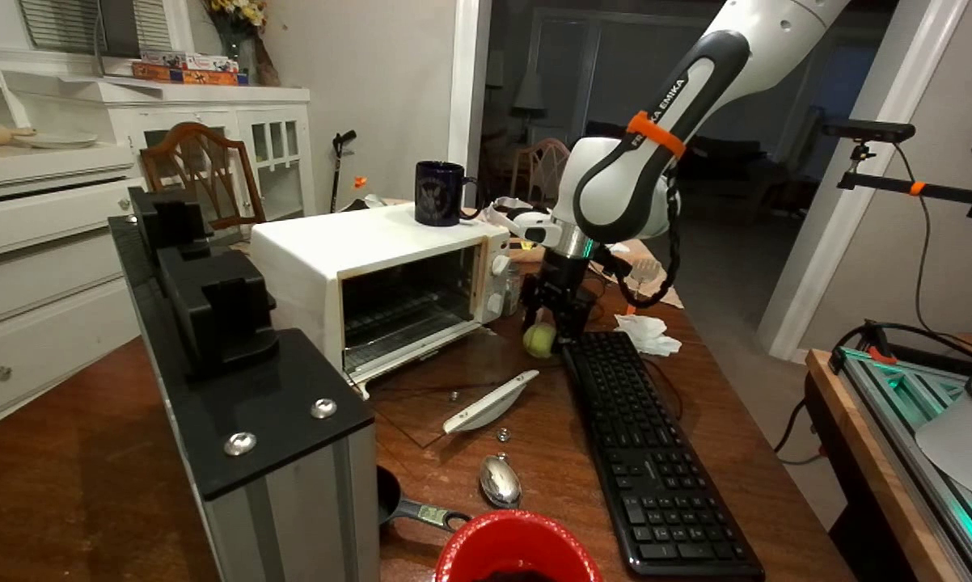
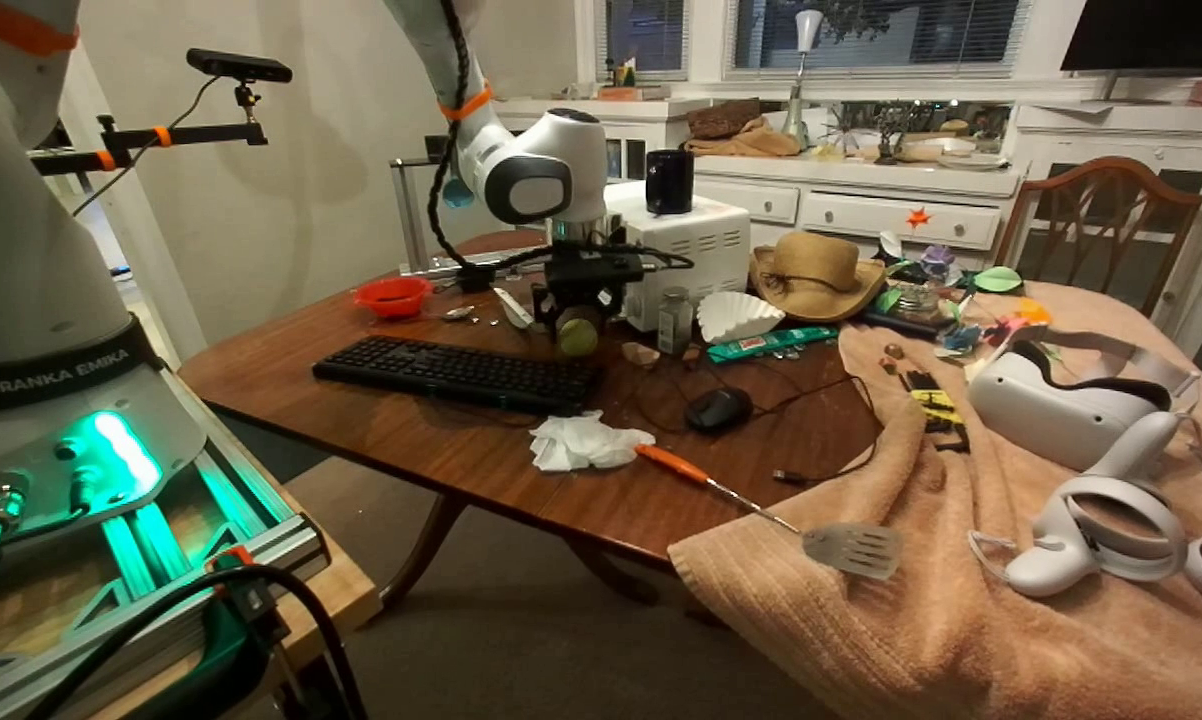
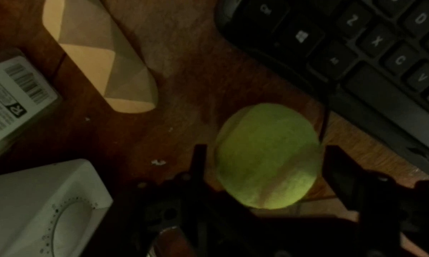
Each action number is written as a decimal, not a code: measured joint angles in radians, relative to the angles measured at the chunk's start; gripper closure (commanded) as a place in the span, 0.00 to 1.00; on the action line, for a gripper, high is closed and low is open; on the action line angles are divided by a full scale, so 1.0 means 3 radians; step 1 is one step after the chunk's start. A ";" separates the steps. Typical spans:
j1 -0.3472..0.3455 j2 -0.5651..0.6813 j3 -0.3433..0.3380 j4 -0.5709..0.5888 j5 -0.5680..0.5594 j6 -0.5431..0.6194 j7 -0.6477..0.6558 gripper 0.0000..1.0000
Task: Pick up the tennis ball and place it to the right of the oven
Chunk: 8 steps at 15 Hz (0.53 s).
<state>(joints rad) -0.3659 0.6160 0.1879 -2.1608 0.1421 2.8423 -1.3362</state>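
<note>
1 kbd (image 2: 456, 375), 1 jar (image 2: 674, 324) nr ball (image 2: 577, 339)

Tennis ball (image 3: 268, 157) fuzzy, matt; table (image 1: 549, 449) glossy wood; spoon (image 1: 500, 482) shiny metal.

Yellow-green tennis ball (image 3: 268, 157), white oven (image 1: 373, 250), black keyboard (image 1: 652, 449), red bowl (image 1: 520, 533), black fingers (image 3: 339, 173)

Tennis ball (image 3: 268, 157): fuzzy, yellow-green, a duller seam band curving across it; seen nearly whole in the wrist view. Near the knob end of the oven (image 1: 373, 246), apart. Resting on the table, not lifted.

Oven: white, boxy, upright, vent slots in one side, two pale knobs beside the opening. Inside dark, wire rack showing. Glass door appears folded down, white handle at its outer edge.
</note>
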 measured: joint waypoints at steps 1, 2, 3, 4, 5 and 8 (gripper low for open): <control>-0.0001 0.0012 0.0000 0.0011 -0.0008 0.0006 0.0000 0.55; -0.0001 0.0019 0.0000 0.0019 -0.0017 0.0012 0.0000 0.58; -0.0002 0.0020 0.0000 0.0031 -0.0026 0.0013 0.0000 0.58; -0.0002 0.0024 0.0000 0.0038 -0.0033 0.0013 0.0000 0.58; -0.0002 0.0027 0.0000 0.0044 -0.0037 0.0013 0.0000 0.58; -0.0003 0.0016 -0.0001 0.0050 -0.0039 0.0013 0.0009 0.58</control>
<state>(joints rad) -0.3668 0.6208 0.1876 -2.1458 0.1306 2.8463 -1.3335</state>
